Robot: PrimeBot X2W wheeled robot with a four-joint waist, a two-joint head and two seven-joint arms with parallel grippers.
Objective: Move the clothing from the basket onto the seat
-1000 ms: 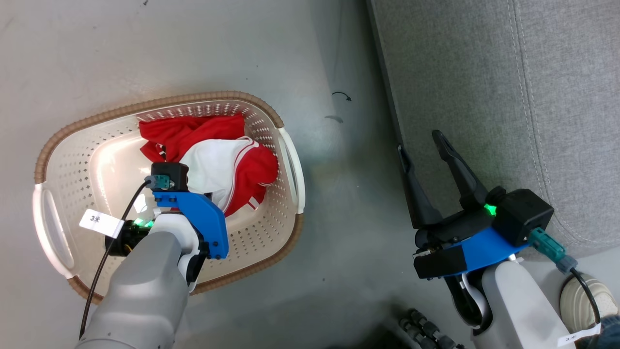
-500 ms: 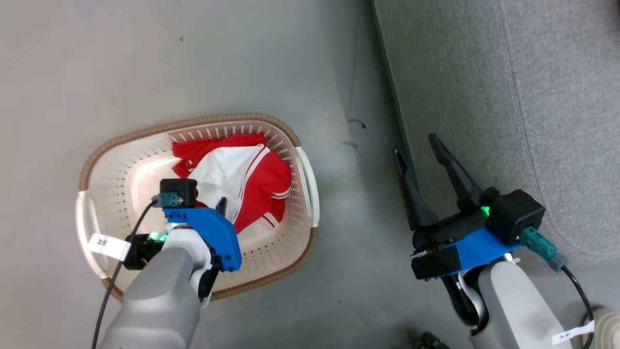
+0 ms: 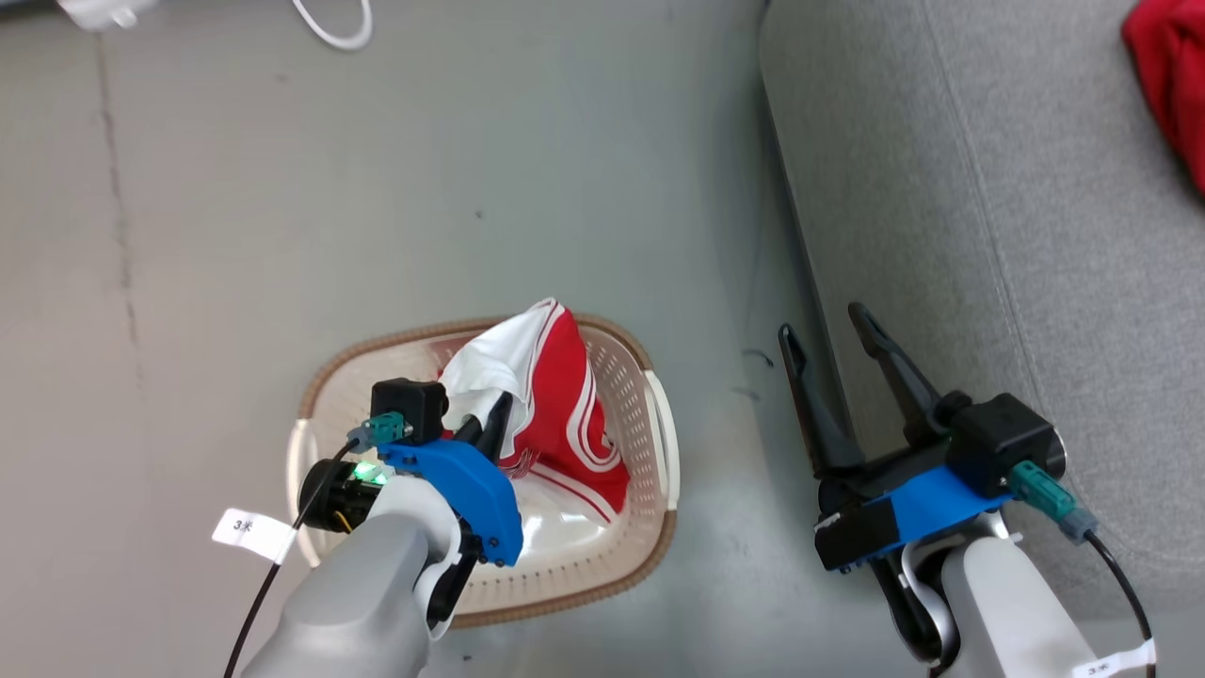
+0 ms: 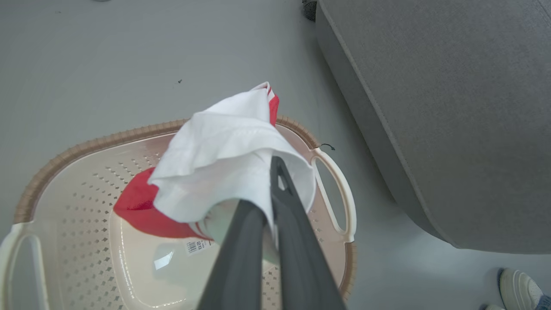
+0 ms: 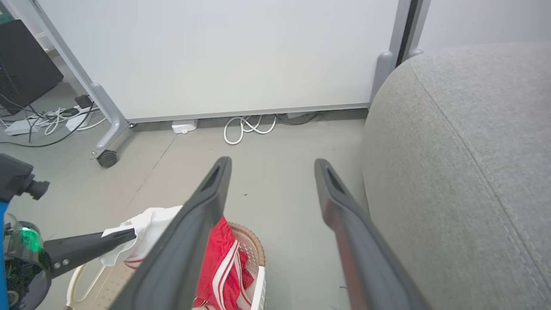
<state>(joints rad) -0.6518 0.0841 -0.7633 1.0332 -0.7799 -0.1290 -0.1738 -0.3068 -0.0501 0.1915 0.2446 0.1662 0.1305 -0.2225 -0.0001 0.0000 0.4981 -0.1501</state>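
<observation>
Head view: clamps the left gripper [image 3: 494,419] shut on a white fold of the red sports garment with white trim and stripes [image 3: 565,414], raised over the middle of the cream-white perforated plastic basket with the brown woven-look rim [image 3: 659,541]. Lets the cloth hang from the pinch, long axis running down toward the basket's bottom, with the lower hem seemingly inside it. Puts the large grey fabric seat [image 3: 988,235] right of the basket, across a strip of bare grey floor [image 3: 377,188]. Shows a second red garment [image 3: 1167,85] already on that seat, far right of the basket. Holds the right gripper [image 3: 821,322] spread wide and empty right of the basket, at the seat's edge, nearer the seat than the left one.

Left wrist view: presses both dark fingers of the left gripper [image 4: 267,193] together under the garment [image 4: 228,163], white cloth bunched over the tips, red part drooping into the basket [image 4: 86,146]. Sets the seat [image 4: 452,107] beyond the basket's right handle.

Right wrist view: frames bare floor between the parted fingers of the right gripper [image 5: 272,163], with the garment [image 5: 219,254] and basket [image 5: 255,247] low and left and the seat [image 5: 473,172] right of the basket.

Probably calls for a lift clear of the rim, then a carry rightward from the basket.
</observation>
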